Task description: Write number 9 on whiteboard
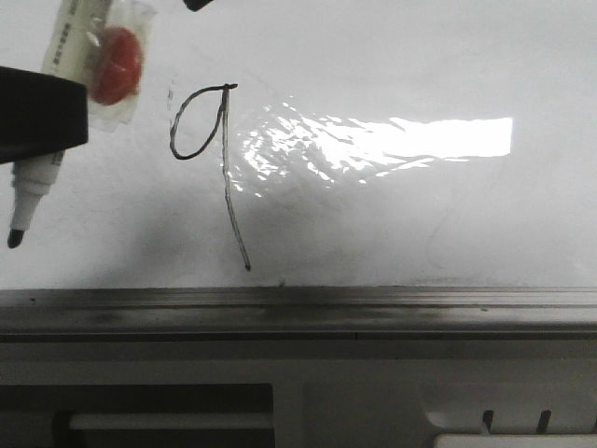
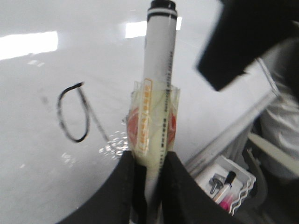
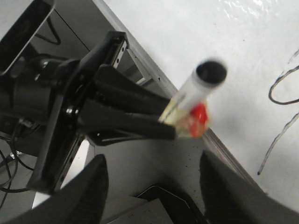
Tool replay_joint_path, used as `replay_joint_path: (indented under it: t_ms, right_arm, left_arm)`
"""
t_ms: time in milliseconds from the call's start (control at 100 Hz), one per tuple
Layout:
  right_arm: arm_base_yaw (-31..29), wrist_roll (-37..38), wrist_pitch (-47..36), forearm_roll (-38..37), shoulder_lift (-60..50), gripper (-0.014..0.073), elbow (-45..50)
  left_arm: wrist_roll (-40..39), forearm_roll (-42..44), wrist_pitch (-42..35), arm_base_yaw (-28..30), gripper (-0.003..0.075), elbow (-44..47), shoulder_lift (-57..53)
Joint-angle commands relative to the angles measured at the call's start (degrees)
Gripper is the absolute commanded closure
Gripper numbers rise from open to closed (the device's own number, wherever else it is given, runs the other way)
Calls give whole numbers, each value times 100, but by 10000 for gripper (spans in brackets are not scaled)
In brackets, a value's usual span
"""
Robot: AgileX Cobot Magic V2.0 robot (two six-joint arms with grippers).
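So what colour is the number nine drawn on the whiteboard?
Black, a thin line; the number 9 shows best in the front view.

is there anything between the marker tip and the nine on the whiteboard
Nothing visible. The left tool holds the white marker with the black tip left of the thin black hand-drawn number 9; between them lies only bare glossy white whiteboard.

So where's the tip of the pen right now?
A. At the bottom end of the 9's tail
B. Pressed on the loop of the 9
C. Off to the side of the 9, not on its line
C: in the front view the pen tip sits left of the 9, clear of its line on the whiteboard.
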Motion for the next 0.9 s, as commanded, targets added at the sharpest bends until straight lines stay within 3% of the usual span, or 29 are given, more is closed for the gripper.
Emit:
replay_joint_path:
  t_ms: [0, 90, 440, 890]
  right_arm:
    - [-2, -67, -360, 54, -123, 214, -199]
    - [-2, -67, -360, 54, -123, 214, -199]
    - [-2, -67, -347, 54, -123, 214, -199]
    - [-2, -67, -311, 54, -123, 214, -199]
  left_arm:
    - [20, -1683, -433, -27, 741, -156, 102]
    - [106, -2333, -590, -27, 741, -156, 402]
    - [-55, -2457, -1550, -27, 741, -169, 1462]
    - [-370, -2446, -1594, -27, 738, -169, 1839]
